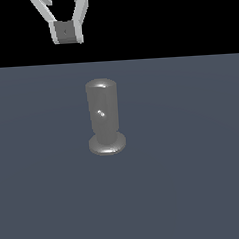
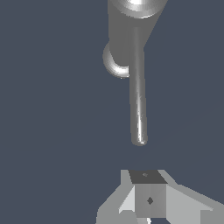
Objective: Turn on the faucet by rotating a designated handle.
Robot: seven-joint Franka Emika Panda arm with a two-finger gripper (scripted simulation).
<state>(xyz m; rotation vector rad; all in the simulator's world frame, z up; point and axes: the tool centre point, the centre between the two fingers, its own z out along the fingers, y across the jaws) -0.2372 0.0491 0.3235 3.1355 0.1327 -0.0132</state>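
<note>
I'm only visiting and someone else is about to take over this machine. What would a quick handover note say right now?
Gripper: holding nothing, clear of the faucet; whether its fingers are open or shut cannot be told.
Faucet: stands upright on its round base on the grey floor.
Handle: a thin rod sticking out from near the faucet's top, its free end toward the gripper in the wrist view.
Done: no contact made.
Left: reach the handle, then rotate it.

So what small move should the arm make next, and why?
Probably bring the end effector toward the tip of the handle: it touches nothing, and the rod juts out from the faucet with a clear gap before it.
</note>
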